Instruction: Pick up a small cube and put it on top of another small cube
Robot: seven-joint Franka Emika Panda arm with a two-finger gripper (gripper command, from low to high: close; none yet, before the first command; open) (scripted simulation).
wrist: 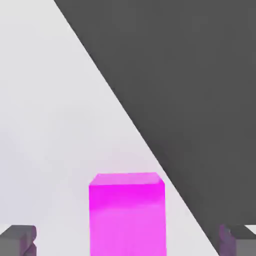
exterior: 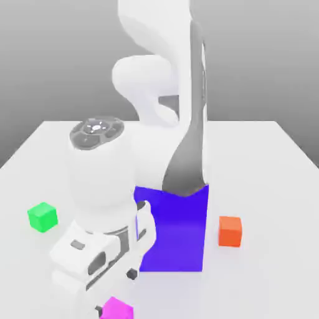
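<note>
The small magenta-pink cube (exterior: 117, 308) rests on the white table at its near edge, by the bottom of the exterior view. My gripper (exterior: 115, 291) hangs just over it, open. In the hand view the magenta cube (wrist: 127, 215) sits between the two grey fingertips (wrist: 17, 240), with a gap on each side, and my gripper (wrist: 127, 241) touches nothing. The small green cube (exterior: 42, 216) stands apart on the exterior view's left, well away from the hand.
A tall blue-purple block (exterior: 174, 230) stands right beside the arm's hand, close to the magenta cube. An orange cube (exterior: 230, 231) lies on the exterior view's right. The table's edge (wrist: 150, 145) runs close past the magenta cube.
</note>
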